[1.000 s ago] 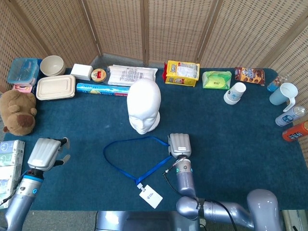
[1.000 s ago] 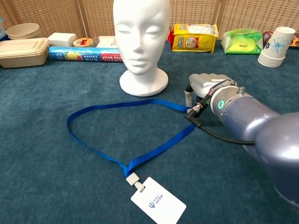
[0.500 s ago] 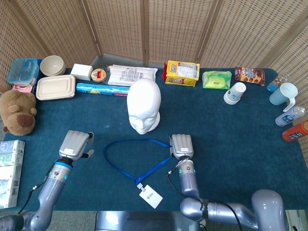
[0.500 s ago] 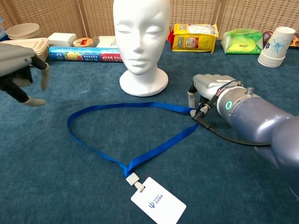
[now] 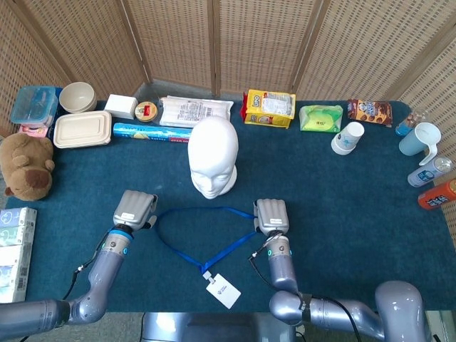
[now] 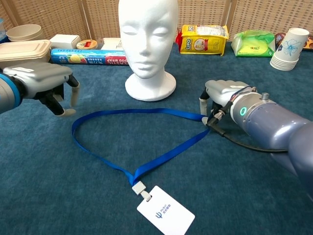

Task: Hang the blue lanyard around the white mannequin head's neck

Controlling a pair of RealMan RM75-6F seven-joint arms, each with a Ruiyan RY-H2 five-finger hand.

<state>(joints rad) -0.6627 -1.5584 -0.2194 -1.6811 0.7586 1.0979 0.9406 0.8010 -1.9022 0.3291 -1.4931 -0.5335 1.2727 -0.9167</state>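
The white mannequin head (image 5: 212,153) (image 6: 148,34) stands upright mid-table, facing me. In front of it the blue lanyard (image 5: 206,209) (image 6: 142,111) lies as a wide loop on the blue cloth, with its white badge (image 5: 223,291) (image 6: 165,215) nearest me. My right hand (image 5: 271,216) (image 6: 225,93) pinches the loop's right corner between its fingertips, low on the cloth. My left hand (image 5: 135,208) (image 6: 44,78) hovers just beyond the loop's left end, fingers pointing down and apart, holding nothing.
Along the back stand a blue wrap box (image 5: 151,131), a yellow snack bag (image 5: 269,108), a green pack (image 5: 320,117) and paper cups (image 5: 348,137). A lidded tray (image 5: 83,129) and a teddy bear (image 5: 27,166) are at the left, bottles (image 5: 434,182) at the right.
My left hand has swept in from the far left to the loop's left end. My right hand has shifted slightly rightward and nearer, drawing the lanyard's right corner with it.
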